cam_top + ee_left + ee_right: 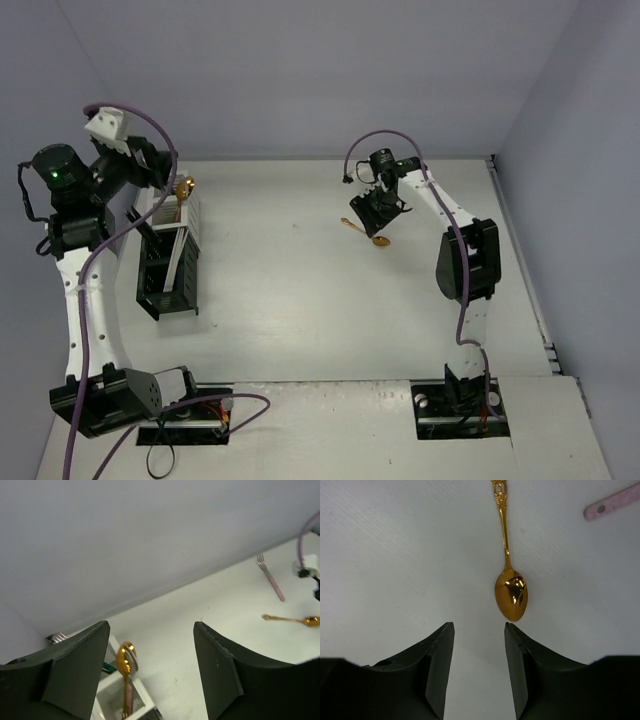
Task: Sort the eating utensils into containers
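Observation:
A gold spoon (366, 233) lies on the table, bowl toward my right gripper (377, 212). In the right wrist view the spoon (510, 594) lies just ahead of the open, empty gripper (479, 627), slightly right of its gap. A pink fork handle (612, 505) lies further right. My left gripper (158, 168) is open and empty above the white caddy (194, 222). A second gold spoon (126, 664) stands bowl up in that caddy (142, 692), with a pink handle beside it. The black caddy (165, 288) stands in front of the white one.
In the left wrist view the pink fork (270, 578) and the loose gold spoon (293, 620) lie on the white table at the far right. A teal handle (109, 667) shows in the white caddy. Grey walls close the back and sides.

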You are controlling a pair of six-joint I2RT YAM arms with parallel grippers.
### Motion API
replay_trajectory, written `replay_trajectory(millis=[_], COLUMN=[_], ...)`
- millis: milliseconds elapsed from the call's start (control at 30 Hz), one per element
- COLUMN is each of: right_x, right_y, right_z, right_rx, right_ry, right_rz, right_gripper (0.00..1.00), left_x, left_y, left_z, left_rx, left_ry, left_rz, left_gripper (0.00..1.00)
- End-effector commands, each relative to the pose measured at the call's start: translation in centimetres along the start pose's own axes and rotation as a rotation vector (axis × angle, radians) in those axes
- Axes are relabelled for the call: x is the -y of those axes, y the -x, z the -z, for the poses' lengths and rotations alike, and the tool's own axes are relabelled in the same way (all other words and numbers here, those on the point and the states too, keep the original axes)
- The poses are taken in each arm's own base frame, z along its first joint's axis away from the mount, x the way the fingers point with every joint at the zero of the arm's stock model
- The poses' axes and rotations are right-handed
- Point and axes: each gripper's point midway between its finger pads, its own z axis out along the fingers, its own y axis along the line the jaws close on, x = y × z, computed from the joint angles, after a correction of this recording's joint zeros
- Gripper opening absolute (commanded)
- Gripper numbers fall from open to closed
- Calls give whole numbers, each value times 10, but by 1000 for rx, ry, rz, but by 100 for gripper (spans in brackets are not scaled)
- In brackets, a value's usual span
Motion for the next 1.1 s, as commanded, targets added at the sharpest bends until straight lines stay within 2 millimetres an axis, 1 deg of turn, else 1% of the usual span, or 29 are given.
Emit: replay_trajectory(millis=[0,67,100,233,433,600,733,800,833,933,1000,1067], right_x=[27,29,30,29,31,26,22,17,13,-4,-17,-35], right_y=[20,21,24,27,25,17,3,-5,-9,-3,8,20], right_z=[-13,-26,-29,-44,-67,-81,-91,-94,-94,-79,-58,-36], right_rx=[4,-14,-14,-30,-60,-90,-128,-148,-157,-114,-57,9], right_ry=[-75,-75,-82,-78,-61,-34,-8,10,19,72,107,172], right_rz=[25,35,42,66,77,87,96,100,104,89,53,11], right_gripper=[40,39,38,38,38,36,25,12,2,0,0,0], left_x=[43,54,58,68,73,74,74,74,75,75,75,86], left_y=[-20,-23,-24,-26,-27,-27,-25,-24,-24,-23,-21,-33], left_z=[17,21,22,28,29,30,30,30,30,30,30,31], left_rx=[-66,-68,-68,-63,-63,-62,-57,-57,-55,-49,-38,-85], left_ry=[-132,-160,-173,-195,-214,-216,-217,-221,-226,-235,-244,-296], left_rz=[-8,-1,2,1,14,15,6,6,0,-30,-90,-183], left_gripper=[64,65,65,65,65,66,66,66,66,66,66,66])
